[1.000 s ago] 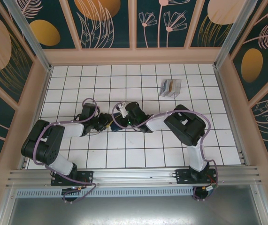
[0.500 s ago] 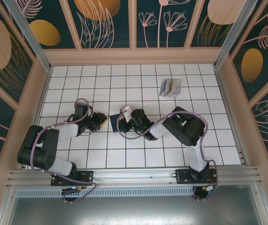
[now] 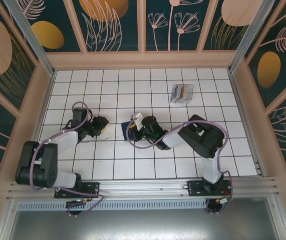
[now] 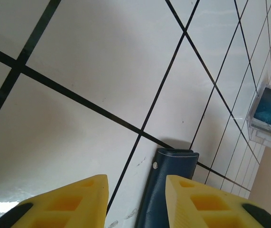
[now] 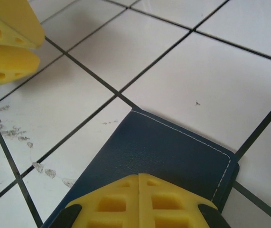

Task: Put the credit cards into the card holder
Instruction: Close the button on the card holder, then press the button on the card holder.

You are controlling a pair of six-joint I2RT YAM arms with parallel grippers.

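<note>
The card holder (image 3: 124, 130), a dark navy wallet, lies closed and flat on the white tiles at the table's middle. My right gripper (image 3: 131, 126) is shut, and its tips (image 5: 139, 178) sit over the card holder's cover (image 5: 173, 147), with nothing between the fingers. My left gripper (image 3: 102, 125) is open, just left of the card holder. In the left wrist view the card holder's clasp end (image 4: 171, 180) lies ahead of the open left gripper (image 4: 136, 190). The credit cards (image 3: 181, 93) stand in a clear rack at the back right, with a blue card (image 4: 268, 107) visible.
The clear plastic rack (image 4: 263, 130) stands on the tiles about one square behind the right arm. Wooden walls fence the table on three sides. The left gripper's yellow fingers (image 5: 7, 42) show in the right wrist view, close beyond the card holder.
My left arm has drawn back to the left, away from the card holder. The right gripper has stayed at the card holder and shifted slightly.
</note>
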